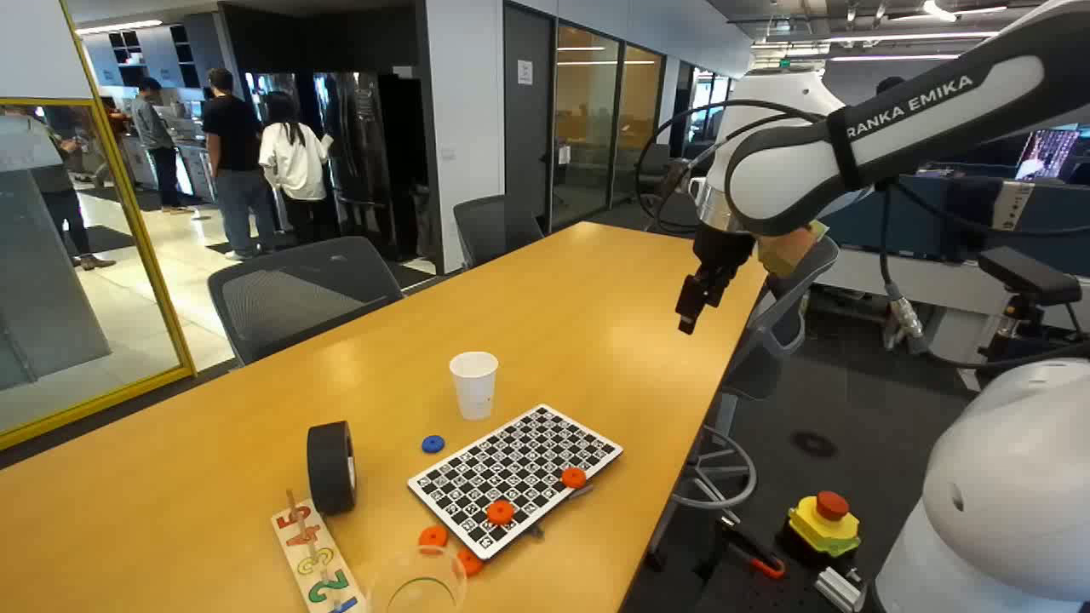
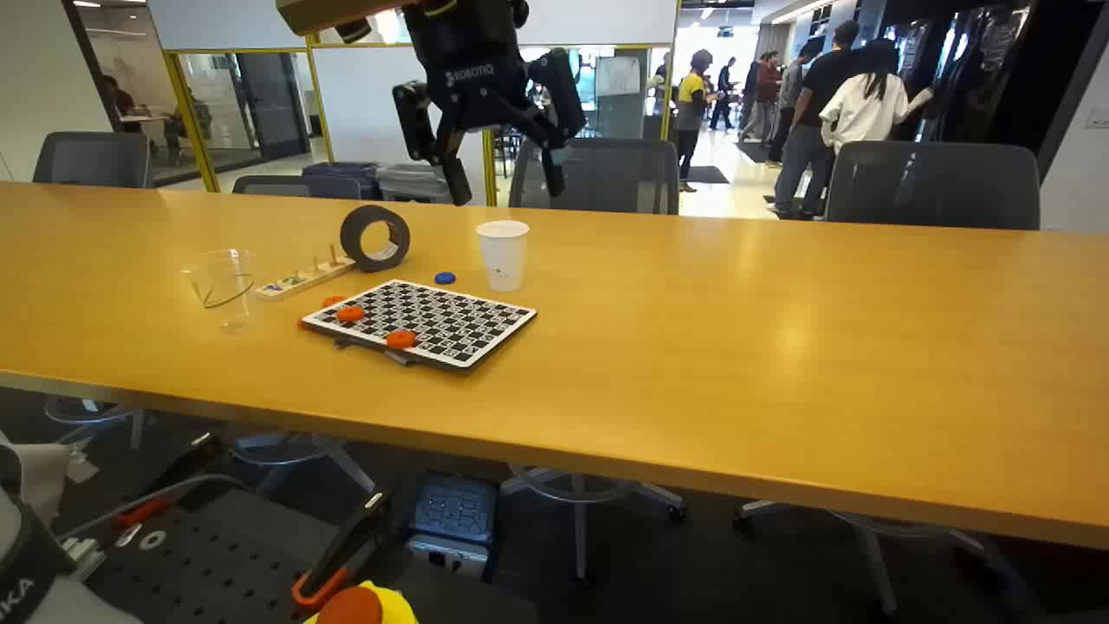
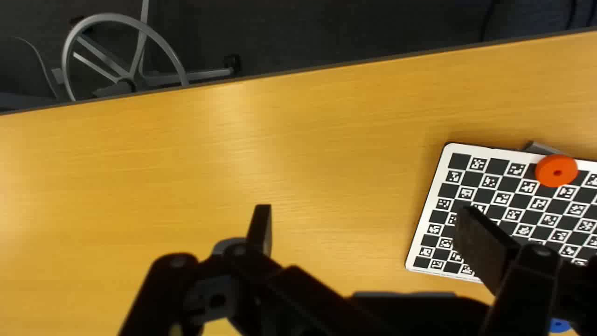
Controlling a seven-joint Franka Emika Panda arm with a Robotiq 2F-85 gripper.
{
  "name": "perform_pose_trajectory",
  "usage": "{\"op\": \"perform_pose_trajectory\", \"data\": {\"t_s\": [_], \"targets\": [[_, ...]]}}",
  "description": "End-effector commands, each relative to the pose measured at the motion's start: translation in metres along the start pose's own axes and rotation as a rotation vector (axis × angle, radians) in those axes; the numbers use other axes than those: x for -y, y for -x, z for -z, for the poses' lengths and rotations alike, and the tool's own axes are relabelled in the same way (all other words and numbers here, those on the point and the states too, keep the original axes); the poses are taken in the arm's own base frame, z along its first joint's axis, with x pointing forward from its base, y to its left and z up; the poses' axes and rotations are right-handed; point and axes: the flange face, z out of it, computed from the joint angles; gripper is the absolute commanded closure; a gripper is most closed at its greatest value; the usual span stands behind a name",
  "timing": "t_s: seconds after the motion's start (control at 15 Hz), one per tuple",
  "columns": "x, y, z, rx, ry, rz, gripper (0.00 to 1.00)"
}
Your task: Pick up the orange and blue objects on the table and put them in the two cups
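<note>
The end effector (image 2: 508, 187) gapes wide, holding nothing; pierced orange discs (image 1: 501, 512) lie on and beside the checkered board (image 1: 524, 460), a blue disc (image 1: 433, 444) near it; likely light, stiff and smooth, each seems best pinched across its rim.

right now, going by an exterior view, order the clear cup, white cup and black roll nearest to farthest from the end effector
1. White cup: below the end effector in an exterior view.
2. Black roll: to its lower left there.
3. Clear cup: farthest left of the three.
</note>
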Motion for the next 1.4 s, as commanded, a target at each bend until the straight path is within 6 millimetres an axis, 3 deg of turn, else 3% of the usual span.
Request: {"op": "perform_pose_trajectory", "data": {"t_s": [0.0,0.27,0.53,1.07,1.33], "targets": [[-0.001,-0.001,0.003,-0.004,0.002,-0.001,0.00],[-0.002,-0.002,0.006,-0.012,0.005,-0.003,0.00],[0.012,-0.008,-0.004,-0.004,-0.030,0.002,0.00],[0.085,-0.034,-0.034,0.013,-0.178,0.046,0.00],[0.116,-0.042,-0.060,0.054,-0.216,0.045,0.00]]}}
